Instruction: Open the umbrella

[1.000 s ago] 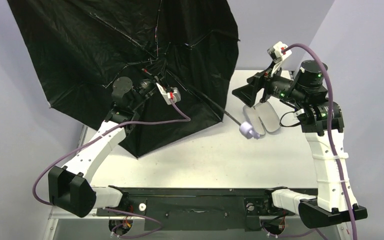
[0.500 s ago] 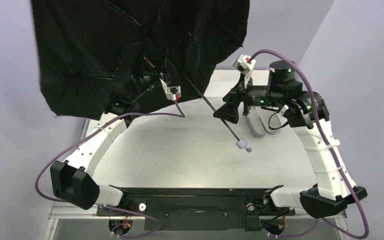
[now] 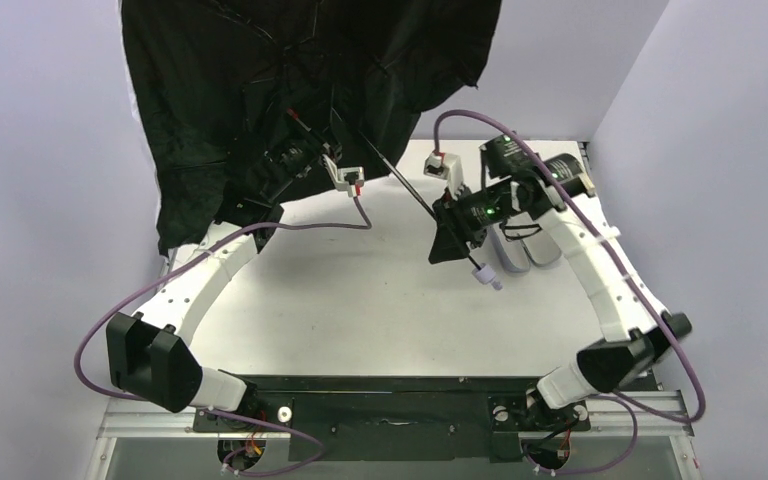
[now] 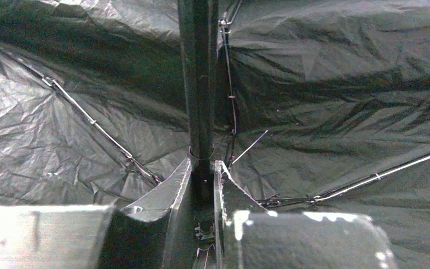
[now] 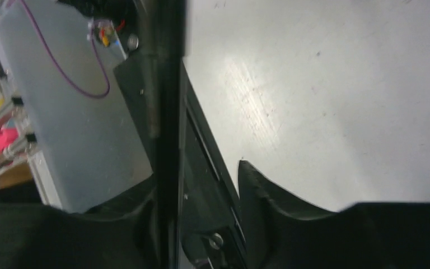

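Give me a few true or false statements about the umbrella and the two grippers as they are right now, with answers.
1. The umbrella is spread open, with its black inner side toward the top camera. True.
2. The left gripper is shut on the shaft. True.
3. The right gripper grips the knob handle. False: its open fingers straddle the shaft, and the knob sticks out free beyond them.
4. The clamshell case is in the left gripper. False: it lies on the table beside the right arm.
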Motion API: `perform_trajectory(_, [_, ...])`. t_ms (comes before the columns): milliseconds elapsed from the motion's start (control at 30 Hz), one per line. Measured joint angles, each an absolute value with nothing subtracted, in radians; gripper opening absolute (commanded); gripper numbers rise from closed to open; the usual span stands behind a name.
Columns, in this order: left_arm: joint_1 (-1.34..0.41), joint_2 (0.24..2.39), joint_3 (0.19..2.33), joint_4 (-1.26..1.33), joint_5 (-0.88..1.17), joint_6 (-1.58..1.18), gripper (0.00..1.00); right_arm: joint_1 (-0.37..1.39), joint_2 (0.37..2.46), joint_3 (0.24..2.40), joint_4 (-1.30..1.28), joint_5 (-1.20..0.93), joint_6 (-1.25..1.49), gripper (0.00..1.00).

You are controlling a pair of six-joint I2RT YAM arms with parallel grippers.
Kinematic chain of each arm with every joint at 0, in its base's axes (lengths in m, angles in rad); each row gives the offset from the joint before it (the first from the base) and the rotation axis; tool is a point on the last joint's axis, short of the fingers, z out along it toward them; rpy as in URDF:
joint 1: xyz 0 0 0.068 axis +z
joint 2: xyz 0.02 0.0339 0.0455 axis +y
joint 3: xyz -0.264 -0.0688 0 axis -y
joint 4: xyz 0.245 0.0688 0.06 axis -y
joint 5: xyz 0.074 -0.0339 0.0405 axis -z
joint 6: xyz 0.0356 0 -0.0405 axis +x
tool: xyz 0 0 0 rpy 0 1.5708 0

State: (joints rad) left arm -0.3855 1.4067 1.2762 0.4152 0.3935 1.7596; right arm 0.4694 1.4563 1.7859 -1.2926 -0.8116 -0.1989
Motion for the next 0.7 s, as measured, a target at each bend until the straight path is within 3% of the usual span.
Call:
perform_trajectory(33, [-0.385,1.407,1.276,0.423,0.388,1.763,0.00,0.472,1.487,1.795,-1.342,-0.822,-0.223,0.23])
perform_trajectory(167, [-0.383,1.407,1.276,0.450,0.352,1.788,0.00,0.472,1.581,1.818,-1.465,-0.850,-0.295,0.00])
perform_trajectory(700, [-0.326,1.477,1.276,0.567,0.377,1.823,0.06,0.511,1.561,1.808,-1.464,-0.817,-0.311,0.00])
